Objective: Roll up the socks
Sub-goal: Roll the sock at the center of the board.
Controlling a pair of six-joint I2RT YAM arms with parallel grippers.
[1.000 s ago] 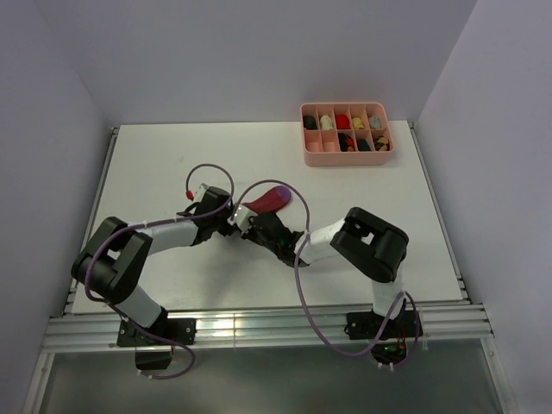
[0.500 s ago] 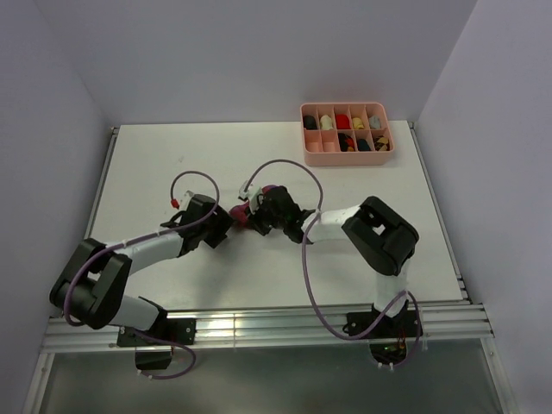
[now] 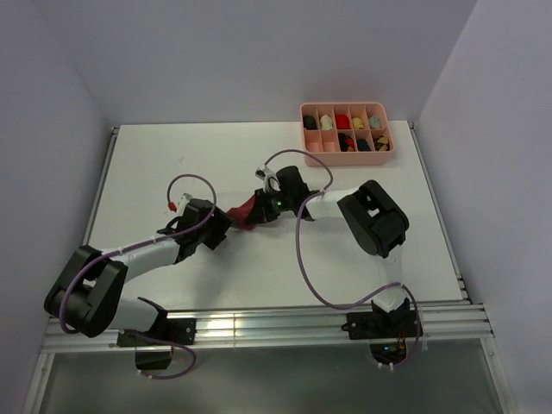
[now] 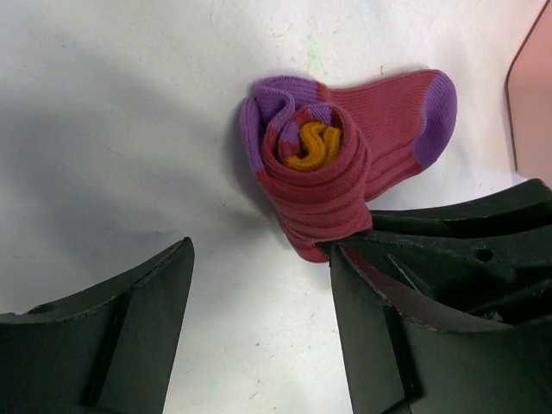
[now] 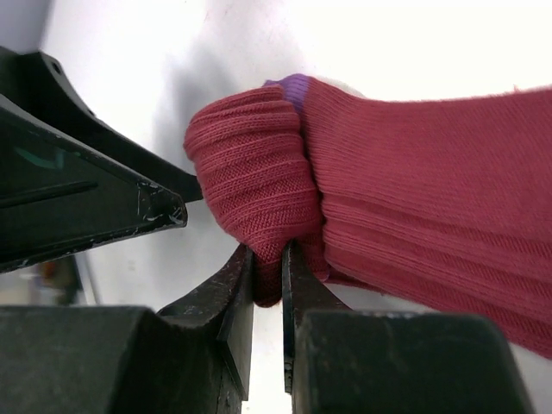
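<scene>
R arm point(image 3: 371, 216) has turned at the wrist but barely moved, & still reaches the sock point(image 3: 245, 214) from the far-right side. L arm point(image 3: 138, 254) lies stretched out lower. L tool point(image 3: 226, 224), clamped a sec ago, has let go: jaws spread wide, nothing between them. R tool point(image 5: 267, 276) has closed down & is pinching a fold of the sock's outer ribbed layer, pads point(image 5: 237, 285) nearly meeting. The sock, trailing out longer a sec ago, is now bunched into a fat roll.

Judgement: roll mostly formed & hold handed over to R tool alone. The loose end prob. still wants wrapping or tucking.

Sock vs. tools: roll rests on tabletop just ahead of L tool's open jaws, outside the gap, just beside the finger on the right of that wrist view. Orange cuff point(image 4: 312, 145) is coiled at the core, facing L tool. Purple toe point(image 4: 438, 116) sticks out beyond. R tool holds the roll's edge.
</scene>
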